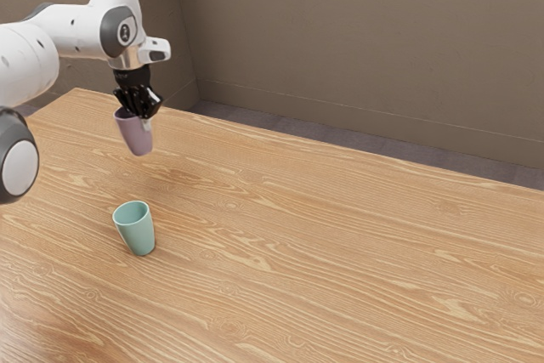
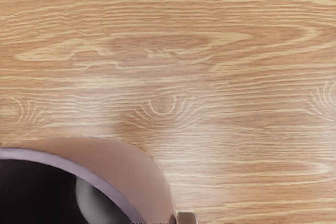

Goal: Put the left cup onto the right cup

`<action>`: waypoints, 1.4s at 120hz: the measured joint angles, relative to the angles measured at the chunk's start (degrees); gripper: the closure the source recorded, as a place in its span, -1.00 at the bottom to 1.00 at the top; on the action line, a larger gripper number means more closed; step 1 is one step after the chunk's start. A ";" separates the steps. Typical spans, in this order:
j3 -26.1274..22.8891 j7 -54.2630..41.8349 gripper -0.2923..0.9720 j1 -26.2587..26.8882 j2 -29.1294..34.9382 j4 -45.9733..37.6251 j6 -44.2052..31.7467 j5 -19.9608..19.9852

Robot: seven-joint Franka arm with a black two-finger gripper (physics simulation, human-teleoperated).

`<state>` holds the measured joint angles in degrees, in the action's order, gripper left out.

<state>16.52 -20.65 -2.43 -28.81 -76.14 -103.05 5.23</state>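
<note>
A mauve cup [image 1: 135,133] hangs in the air above the wooden table [image 1: 340,244], slightly tilted, with my gripper [image 1: 136,110] shut on its rim. In the wrist view the same mauve cup [image 2: 105,161] looms just under the hand, its dark inside facing the camera. A teal cup [image 1: 135,227] stands upright on the table, nearer the front than the held cup and almost straight below it in the exterior view. The two cups are well apart.
The table's far edge [image 1: 255,121] runs close behind the gripper, with a dark floor and a brown wall beyond. Bare wood stretches toward the exterior view's right.
</note>
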 joint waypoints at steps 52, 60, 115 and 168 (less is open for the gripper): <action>0.00 0.68 0.70 2.85 12.38 -15.76 -6.36 -1.17; 0.00 1.10 0.70 3.48 14.38 -18.24 -6.97 -1.58; -0.05 3.05 0.70 5.52 23.31 -30.20 -9.18 -3.68; -0.11 3.96 0.70 6.57 28.44 -36.67 -9.52 -6.17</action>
<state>16.41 -16.69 4.14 -0.37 -112.81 -112.57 -0.93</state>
